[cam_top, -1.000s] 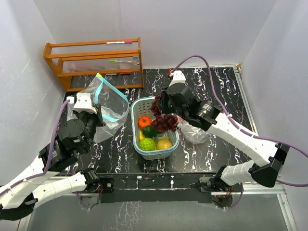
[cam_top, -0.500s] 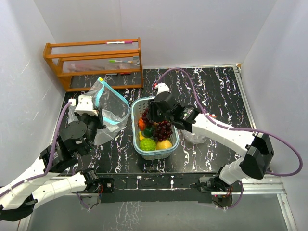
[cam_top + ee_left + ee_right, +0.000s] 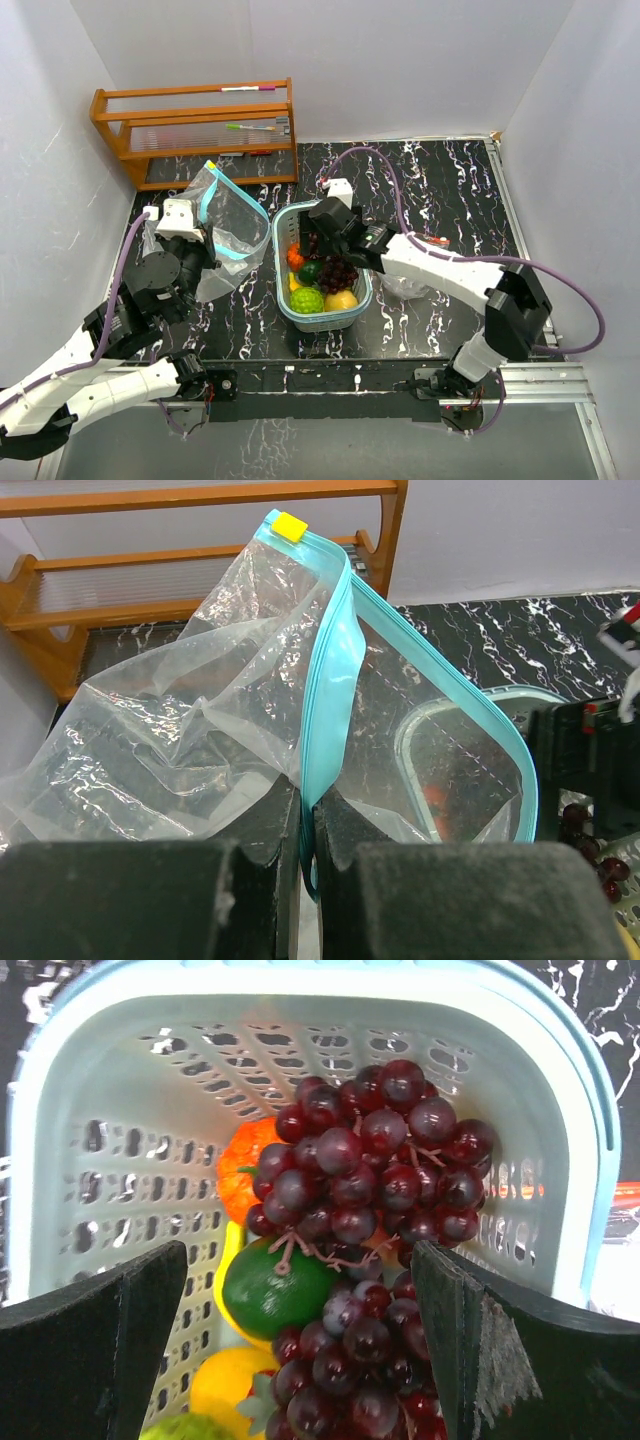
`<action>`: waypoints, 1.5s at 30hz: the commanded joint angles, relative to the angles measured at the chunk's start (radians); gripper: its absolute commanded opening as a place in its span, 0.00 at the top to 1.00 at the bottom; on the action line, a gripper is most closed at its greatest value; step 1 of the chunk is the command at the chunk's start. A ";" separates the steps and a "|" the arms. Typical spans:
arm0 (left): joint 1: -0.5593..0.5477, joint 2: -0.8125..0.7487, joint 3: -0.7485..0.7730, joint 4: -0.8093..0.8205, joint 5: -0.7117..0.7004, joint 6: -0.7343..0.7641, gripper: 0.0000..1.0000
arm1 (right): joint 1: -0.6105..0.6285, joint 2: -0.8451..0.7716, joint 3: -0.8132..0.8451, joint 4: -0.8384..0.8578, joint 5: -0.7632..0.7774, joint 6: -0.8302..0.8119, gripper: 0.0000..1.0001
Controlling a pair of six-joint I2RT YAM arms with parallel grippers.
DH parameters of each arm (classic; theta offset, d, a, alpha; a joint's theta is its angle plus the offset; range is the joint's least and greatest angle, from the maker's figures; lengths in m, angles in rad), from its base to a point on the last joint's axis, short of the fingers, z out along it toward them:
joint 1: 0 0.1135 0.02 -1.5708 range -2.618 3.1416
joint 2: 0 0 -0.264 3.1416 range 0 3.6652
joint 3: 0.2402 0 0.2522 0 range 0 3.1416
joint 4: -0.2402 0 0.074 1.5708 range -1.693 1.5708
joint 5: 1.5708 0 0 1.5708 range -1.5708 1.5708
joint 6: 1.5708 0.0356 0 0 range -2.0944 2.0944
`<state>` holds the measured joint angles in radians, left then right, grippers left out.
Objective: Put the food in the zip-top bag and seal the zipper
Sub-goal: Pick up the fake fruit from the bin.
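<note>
Right claw [image 3: 300, 1290]: my fingers stand wide apart and grip nothing, tips down inside the basket [image 3: 300, 1020].
Between right fingers: the dark red grape bunch [image 3: 370, 1170] lies in the gap; contact with either finger, cannot tell.
Under grapes: orange fruit [image 3: 240, 1155], green fruit [image 3: 265, 1290] and yellow fruit [image 3: 225, 1380], all in the basket.
Left claw [image 3: 308, 815]: closed, pinching the teal zipper rim of the zip-top bag [image 3: 180, 710]; the bag's mouth gapes toward the basket.
Slider [image 3: 291, 526]: yellow, at the zipper's upper end.
Basket position: on the bench [image 3: 440, 180], just beside the bag.
Wooden rack [image 3: 195, 130]: far left corner, behind the bag.
</note>
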<state>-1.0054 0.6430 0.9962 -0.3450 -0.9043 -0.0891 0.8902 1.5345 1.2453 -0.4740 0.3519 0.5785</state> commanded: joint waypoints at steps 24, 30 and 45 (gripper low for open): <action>-0.003 -0.051 -0.004 -0.033 -0.009 0.006 1.00 | 0.019 0.314 -0.013 0.187 0.411 0.240 0.29; -0.002 -0.050 0.001 -0.043 -0.013 0.004 1.00 | 0.029 0.289 -0.009 0.178 0.425 0.229 0.66; -0.002 0.023 0.040 0.007 -0.056 0.069 1.00 | 0.054 -0.228 -0.089 0.187 0.177 -0.072 0.76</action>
<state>-1.0054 0.6395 0.9981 -0.3695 -0.9222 -0.0547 0.9436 1.4418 1.1721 -0.3260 0.5938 0.6254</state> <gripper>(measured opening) 0.030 0.315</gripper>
